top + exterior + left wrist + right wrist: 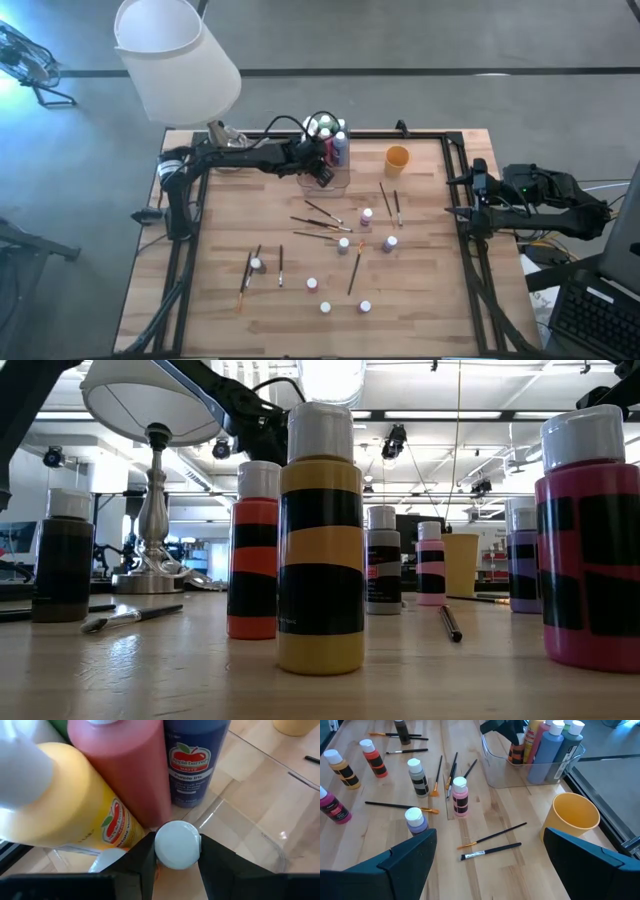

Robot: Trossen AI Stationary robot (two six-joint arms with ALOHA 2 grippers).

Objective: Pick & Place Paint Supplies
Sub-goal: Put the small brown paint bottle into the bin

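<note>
The left gripper (176, 851) pinches a small bottle by its white cap (177, 845), one dark finger on each side, and in the high view it sits at upper centre of the frame, over the clear plastic box (340, 178). Holding it by the cap keeps the small bottle upright so it can go down into the free corner of the box, which I judge to be the step in hand. Only an orange sliver of its body shows below the cap.

Crowded against the gripper inside the box are three large paint bottles: a yellow one (75, 805), a red one (125, 765) and a dark blue-purple one (192, 755). The purple label shows an apple logo with "apple barrel", "MATTE" and "Purple Iris"; the finer print is too small to read.

Outward on the wooden table (420, 300), small paint bottles (367, 215) and thin paintbrushes (354, 272) lie scattered across the middle and lower part of the high view, still to be collected. An orange cup (397, 158) stands just right of the box.

The right gripper (490, 865) waits at the right edge of the table, fingers spread wide and empty
</note>
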